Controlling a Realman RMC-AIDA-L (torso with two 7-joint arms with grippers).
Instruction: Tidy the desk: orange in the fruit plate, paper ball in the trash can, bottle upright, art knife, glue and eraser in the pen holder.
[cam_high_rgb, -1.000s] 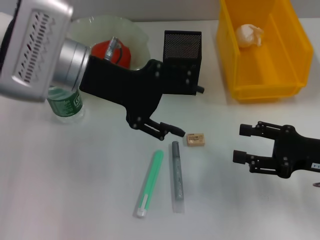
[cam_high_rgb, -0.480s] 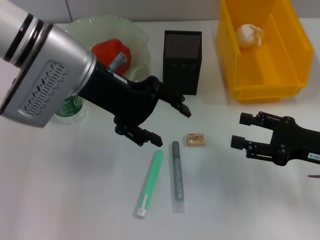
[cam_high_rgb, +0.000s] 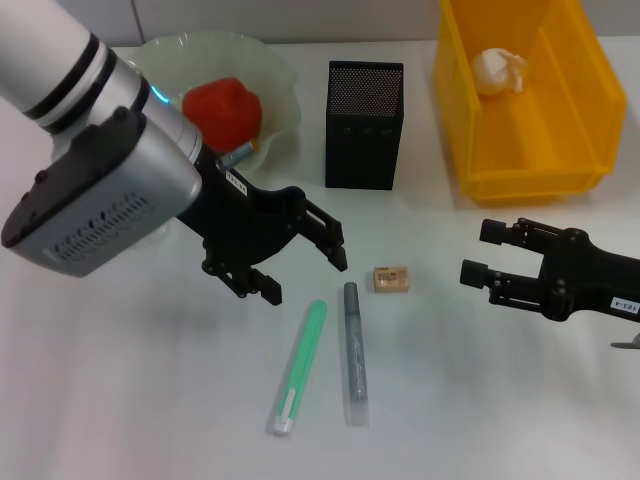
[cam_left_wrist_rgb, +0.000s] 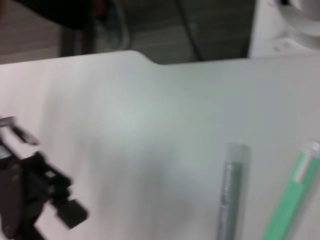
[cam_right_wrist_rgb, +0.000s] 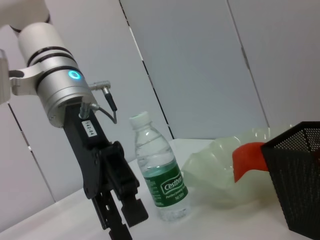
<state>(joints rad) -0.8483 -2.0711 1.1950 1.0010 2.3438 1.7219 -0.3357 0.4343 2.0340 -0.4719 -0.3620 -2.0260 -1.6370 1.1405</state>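
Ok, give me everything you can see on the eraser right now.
The eraser is a tiny tan rectangular block with faint dark print on top, lying flat on the white desk. Nothing touches it. It sits just right of the grey pen-like stick's upper end, in front of the pen holder. The open left gripper hovers to its left; the open right gripper waits to its right.

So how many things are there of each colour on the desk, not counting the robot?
Green: 3 - fruit plate, bottle, green stick
Orange-red: 1 - orange
Black: 1 - pen holder
Yellow: 1 - trash can
White: 1 - paper ball
Grey: 1 - grey stick
Tan: 1 - eraser
Total: 9
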